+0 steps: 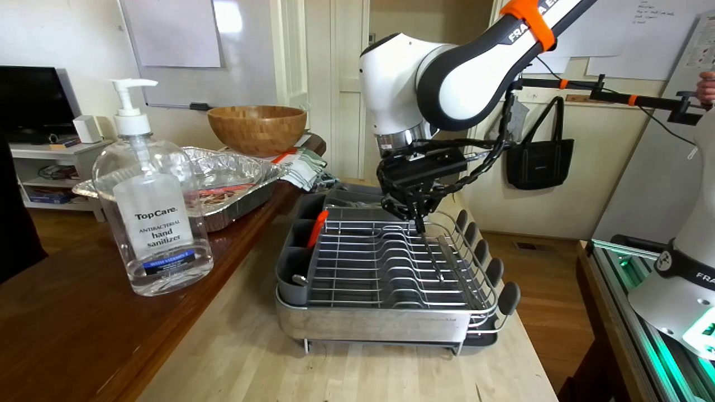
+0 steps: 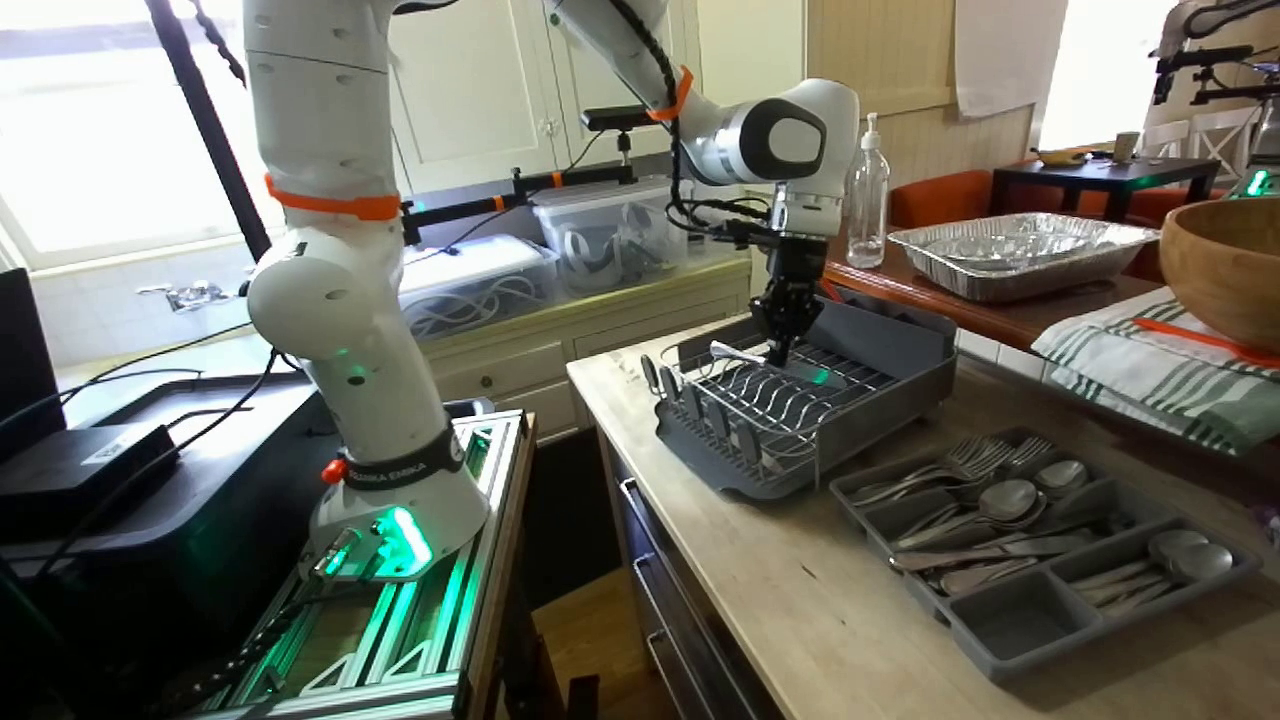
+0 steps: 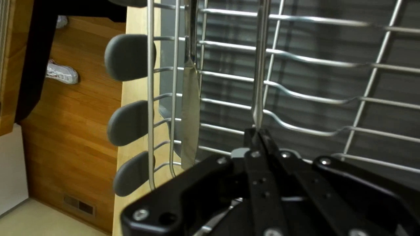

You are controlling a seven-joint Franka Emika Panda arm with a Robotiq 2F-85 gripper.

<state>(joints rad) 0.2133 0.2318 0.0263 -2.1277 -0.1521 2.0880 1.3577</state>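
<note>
My gripper (image 3: 257,132) is shut on a slim metal knife (image 3: 261,59), low over the dish rack. In the wrist view this knife stands edge-on, its handle running up from the fingertips. An exterior view shows its blade (image 2: 815,375) on the far side of the fingers from the handle, catching green light. Both exterior views have the gripper (image 1: 419,226) above the wire grid of the rack (image 1: 374,326). A second knife (image 3: 191,114) lies on the wires to the left in the wrist view, also seen as a long knife (image 1: 461,273) in an exterior view.
Grey rounded pegs (image 1: 508,298) line one side of the rack; a caddy (image 1: 293,273) with a red-handled item (image 1: 317,229) lines the opposite side. A grey cutlery tray (image 2: 1020,615) stands nearby. A sanitizer bottle (image 1: 151,223), foil pan (image 2: 1030,265) and wooden bowl (image 1: 257,131) stand beyond.
</note>
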